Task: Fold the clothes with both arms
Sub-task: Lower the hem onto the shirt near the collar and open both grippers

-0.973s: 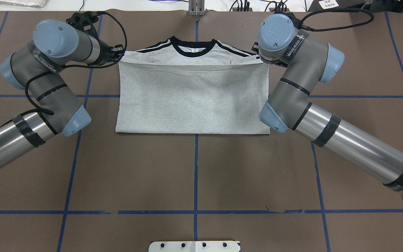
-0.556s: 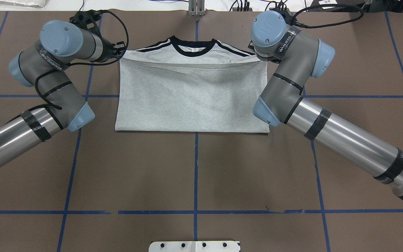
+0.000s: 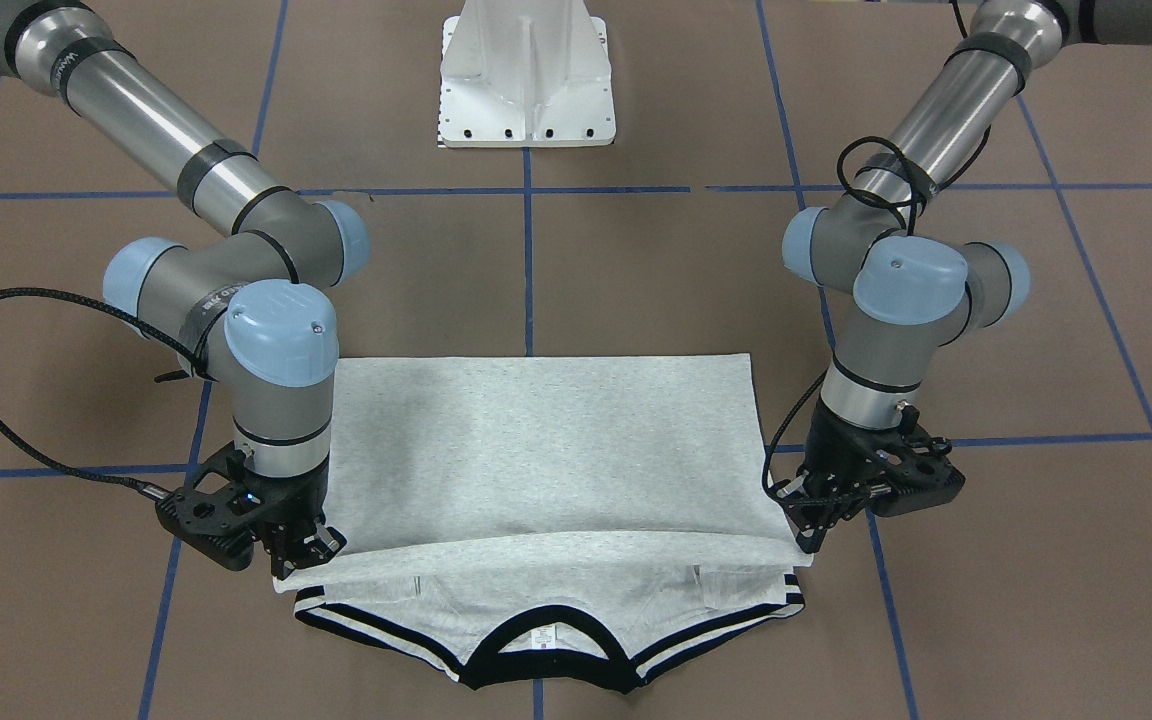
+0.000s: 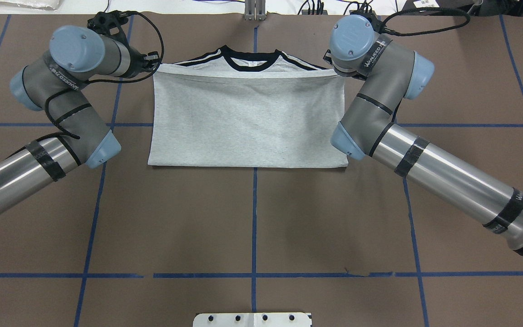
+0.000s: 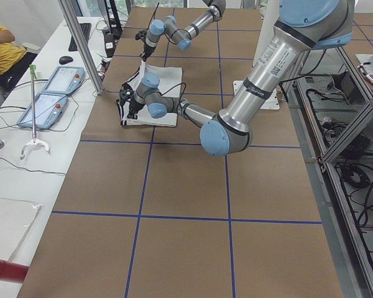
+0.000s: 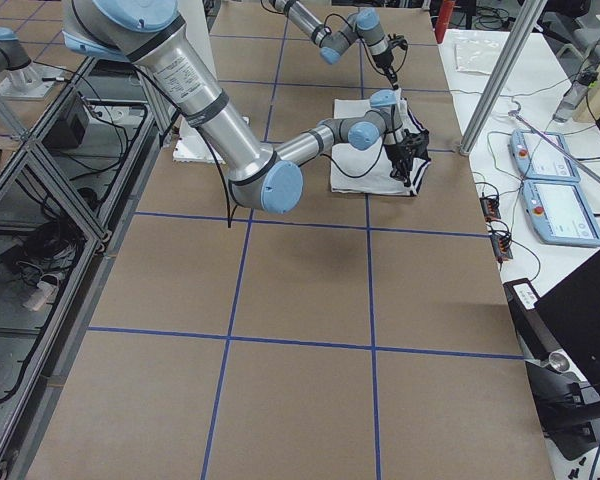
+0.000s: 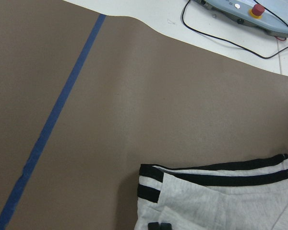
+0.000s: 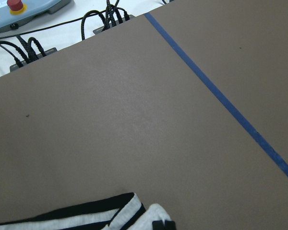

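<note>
While the T-shirt [image 4: 248,118] lies doubled over at mid-length on the tabletop [image 4: 175,218], both hands hold its top layer.
Left hand [image 3: 808,525] and right hand [image 3: 301,550] are each clamped on a corner of the folded-over edge, just short of the black collar [image 3: 546,683]. Striped shoulders show past that edge, and blue tape lines [image 4: 253,227] run underneath.

T-shirt [image 6: 352,178]: grey, flat on the brown table [image 6: 300,380].
Right arm [image 6: 270,185]: big, reaching across the T-shirt.
Right gripper [image 6: 410,170]: at the T-shirt's near corner.
Left arm [image 6: 325,30]: small, behind the T-shirt.
Left gripper [image 6: 394,90]: at the T-shirt's far corner.
Control pads [image 6: 552,195]: two, past the T-shirt.
</note>
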